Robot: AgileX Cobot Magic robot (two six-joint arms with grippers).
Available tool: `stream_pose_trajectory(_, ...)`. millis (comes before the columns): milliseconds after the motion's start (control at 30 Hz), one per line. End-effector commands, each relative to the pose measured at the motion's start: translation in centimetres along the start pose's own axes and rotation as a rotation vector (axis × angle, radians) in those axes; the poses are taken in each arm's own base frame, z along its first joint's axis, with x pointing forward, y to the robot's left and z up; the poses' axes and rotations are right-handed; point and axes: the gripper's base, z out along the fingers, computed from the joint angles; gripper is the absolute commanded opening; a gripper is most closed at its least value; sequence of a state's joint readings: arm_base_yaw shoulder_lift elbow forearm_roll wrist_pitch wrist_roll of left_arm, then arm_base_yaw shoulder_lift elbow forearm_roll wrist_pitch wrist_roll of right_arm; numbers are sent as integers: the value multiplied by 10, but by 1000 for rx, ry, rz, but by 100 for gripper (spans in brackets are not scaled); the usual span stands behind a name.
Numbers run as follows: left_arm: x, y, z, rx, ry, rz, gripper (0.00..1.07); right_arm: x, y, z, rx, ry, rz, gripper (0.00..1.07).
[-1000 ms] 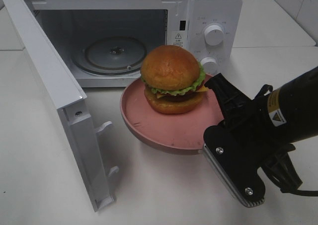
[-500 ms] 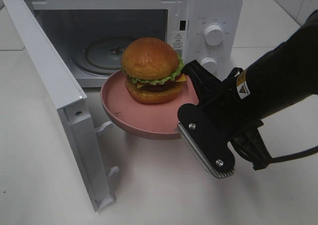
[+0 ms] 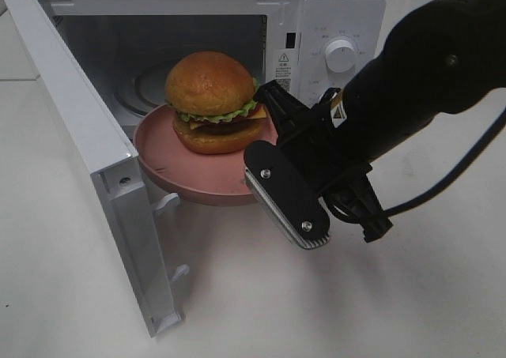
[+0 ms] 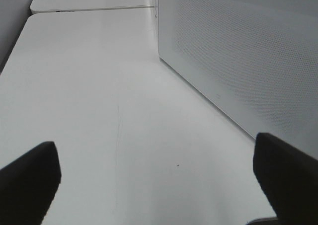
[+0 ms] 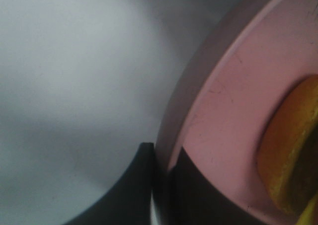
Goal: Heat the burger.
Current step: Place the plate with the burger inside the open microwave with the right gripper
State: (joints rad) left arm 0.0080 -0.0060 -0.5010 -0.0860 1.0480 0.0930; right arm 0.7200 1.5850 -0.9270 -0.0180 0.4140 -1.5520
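Your right gripper [image 3: 261,137] was clamped on the right rim of the pink plate [image 3: 178,186], with a finger [image 5: 131,190] on either side of it. The burger [image 3: 212,101] sat upright at the plate's middle, just beside the fingers and not touched by them. Plate and burger were at the mouth of the microwave [image 3: 332,10], in front of the turntable [image 3: 150,77]. The open door [image 3: 75,129] stood close by the plate's left edge. Your left gripper [image 4: 159,185] hung spread wide over the table [image 4: 99,86], holding nothing.
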Motion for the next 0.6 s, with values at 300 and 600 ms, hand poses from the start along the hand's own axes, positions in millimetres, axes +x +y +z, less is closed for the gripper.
stream_pose_trajectory(300, 1, -1, -2, 4, -31, -8, 98, 1, -41, 17, 62, -7, -8, 0)
stream_pose_trajectory(600, 1, -1, -2, 4, -31, -8, 98, 3, -66, 37, 12, 1, -10, 0)
